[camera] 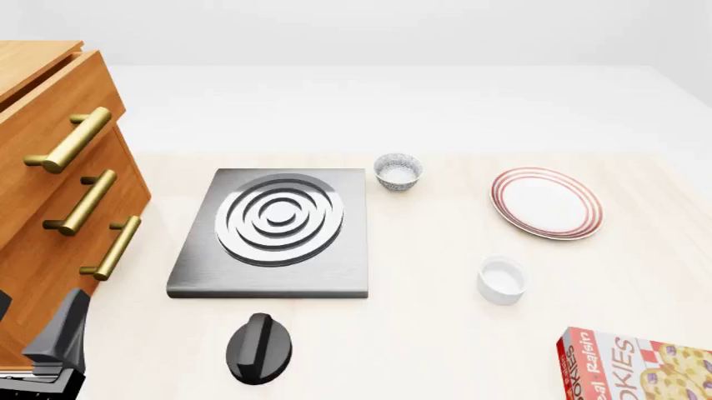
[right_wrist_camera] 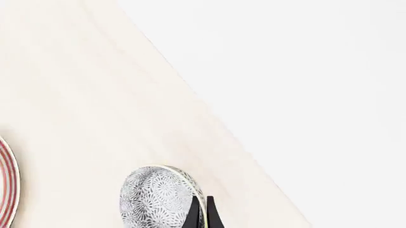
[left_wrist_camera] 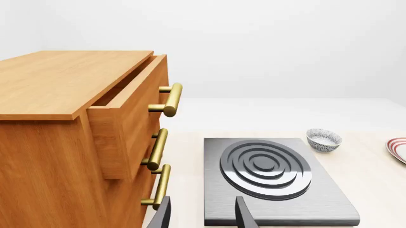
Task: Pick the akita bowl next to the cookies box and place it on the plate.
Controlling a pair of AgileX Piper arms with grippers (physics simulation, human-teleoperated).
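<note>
1. Fingers of the right gripper show only in the right wrist view, as two thin dark tips pinched close together on the rim of the akita bowl; the gripper is clenched on that rim.
2. That bowl is turned so its speckled grey-and-white outside faces the wrist camera, and it hangs over pale tabletop, just beside the red-ringed edge of the plate.
3. From the front camera neither the right arm nor its bowl is in frame.
4. At the near left corner of the front view sits the left gripper, low beside the wooden drawer cabinet.
5. Its two dark fingers stand apart with nothing between them, released, pointing toward the stove plate.
6. A second speckled bowl rests upright on the table just beyond the stove plate's far right corner.
7. To the right of it lies the plate, bare, with a plain white cup nearer.
8. The cookies box lies at the near right edge.
9. A black knob sits near the stove plate's front.
</note>
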